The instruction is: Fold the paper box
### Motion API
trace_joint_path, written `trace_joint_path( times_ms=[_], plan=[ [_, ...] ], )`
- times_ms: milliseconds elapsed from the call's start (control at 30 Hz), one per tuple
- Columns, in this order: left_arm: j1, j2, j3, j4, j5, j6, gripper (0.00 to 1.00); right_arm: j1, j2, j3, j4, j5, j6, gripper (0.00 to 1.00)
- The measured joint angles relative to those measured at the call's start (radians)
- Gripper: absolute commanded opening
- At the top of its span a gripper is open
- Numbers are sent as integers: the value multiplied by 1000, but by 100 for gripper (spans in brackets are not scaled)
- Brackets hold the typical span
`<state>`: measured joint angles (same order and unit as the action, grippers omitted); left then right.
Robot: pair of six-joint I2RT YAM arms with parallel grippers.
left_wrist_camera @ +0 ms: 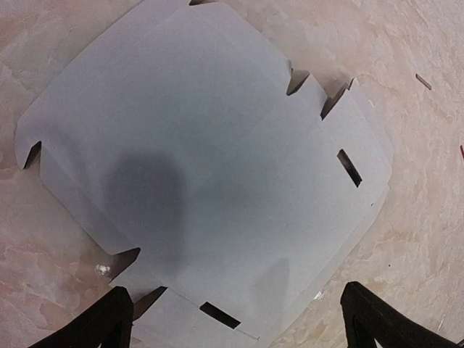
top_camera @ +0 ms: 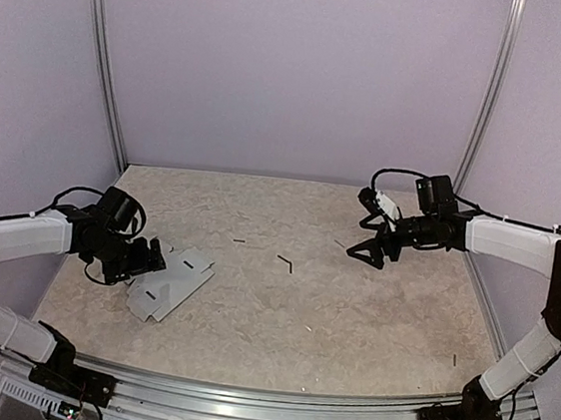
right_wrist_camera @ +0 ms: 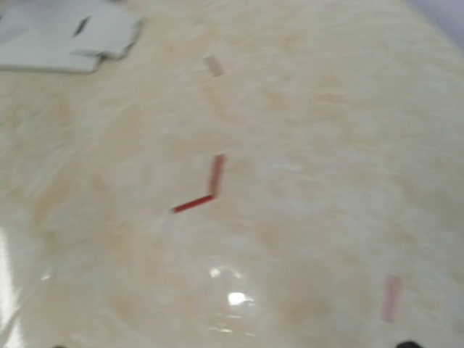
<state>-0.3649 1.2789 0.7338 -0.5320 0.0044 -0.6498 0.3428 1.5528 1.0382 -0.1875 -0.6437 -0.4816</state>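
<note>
The paper box (top_camera: 175, 281) lies as a flat pale grey blank with flaps and small dark slots on the left of the table (top_camera: 349, 318). My left gripper (top_camera: 151, 260) hovers over its left edge, jaws wide open and empty. In the left wrist view the paper box (left_wrist_camera: 217, 145) fills the frame, and the gripper (left_wrist_camera: 235, 326) has one dark fingertip (left_wrist_camera: 109, 319) over the card's near corner and the other over bare table. My right gripper (top_camera: 367, 251) hangs open above the table's right side, far from the card. The right wrist view shows the paper box (right_wrist_camera: 65, 36) at top left.
Tiny scraps lie about: an L-shaped dark strip (top_camera: 285, 263), seen red in the right wrist view (right_wrist_camera: 206, 190), a short one (top_camera: 239, 240) and one near the right edge (top_camera: 453, 360). Purple walls and metal posts (top_camera: 105, 61) enclose the back and sides.
</note>
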Motion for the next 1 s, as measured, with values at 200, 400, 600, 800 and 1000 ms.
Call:
trace_joint_path(
  times_ms=[200, 400, 600, 800, 1000],
  plan=[
    [40, -134, -142, 18, 6, -134, 97, 80, 51, 27, -49, 13, -43, 91],
    [108, -162, -222, 79, 55, -200, 95, 248, 154, 111, -54, 138, -27, 75],
    [114, -160, -198, 107, 2, -174, 91, 371, 251, 251, -81, 166, 44, 68],
    [116, -80, -95, 197, -33, -58, 87, 381, 251, 264, -89, 202, 78, 69],
    [47, 130, -31, 263, -12, 11, 87, 380, 246, 238, -93, 251, 84, 69]
  ],
)
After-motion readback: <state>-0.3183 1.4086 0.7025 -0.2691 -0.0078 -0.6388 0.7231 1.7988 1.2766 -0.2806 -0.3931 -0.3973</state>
